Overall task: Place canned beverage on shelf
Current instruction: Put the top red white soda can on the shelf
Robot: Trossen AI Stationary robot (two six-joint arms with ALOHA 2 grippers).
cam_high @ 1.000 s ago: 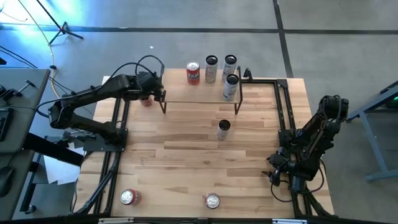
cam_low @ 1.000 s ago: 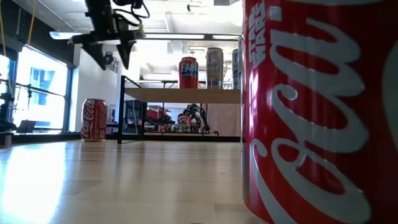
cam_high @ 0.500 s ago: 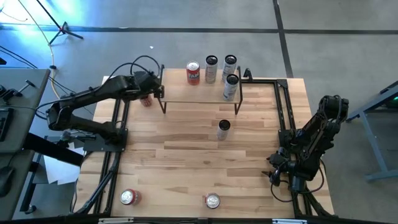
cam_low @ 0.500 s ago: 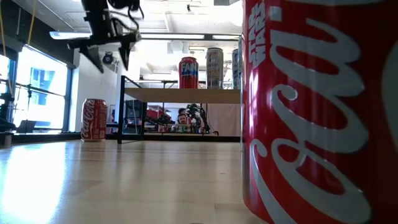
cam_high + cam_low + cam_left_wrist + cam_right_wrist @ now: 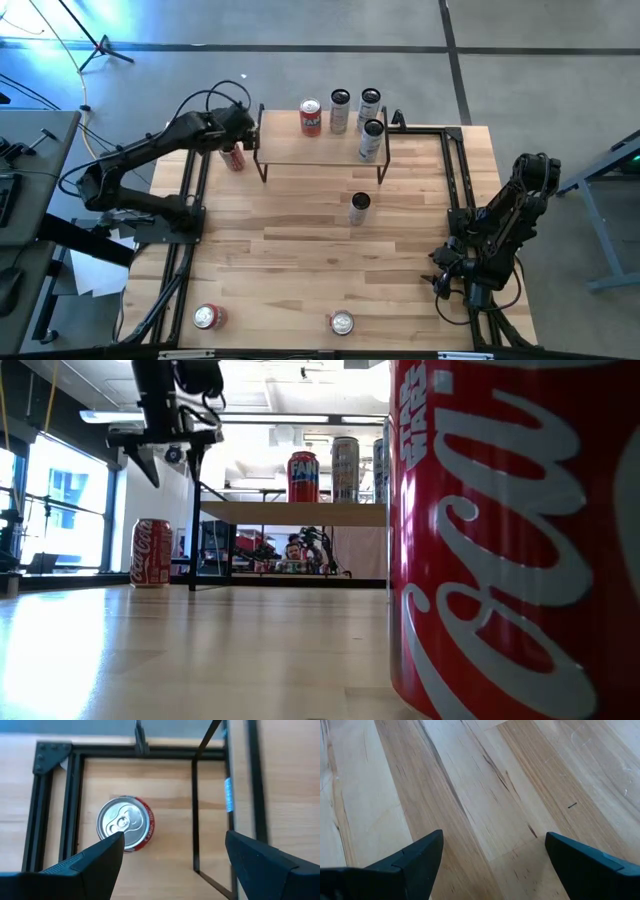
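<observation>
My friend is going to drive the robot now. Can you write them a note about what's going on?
Left gripper: open, empty, hanging above the red can that stands on the table left of the shelf.
Right gripper: open, empty, waiting over bare table at the right.
Done: four cans already on the shelf.
Left: the red can, one silver can mid-table, two cans at the near edge. Probably lower onto the red can next.

On the shelf (image 5: 320,148) stand four cans (image 5: 340,111), toward its right end; one can (image 5: 234,157) stands on the table (image 5: 300,250) just left of the shelf; another (image 5: 360,208) stands in front of it; two more (image 5: 207,317) sit near the table's front edge.
</observation>
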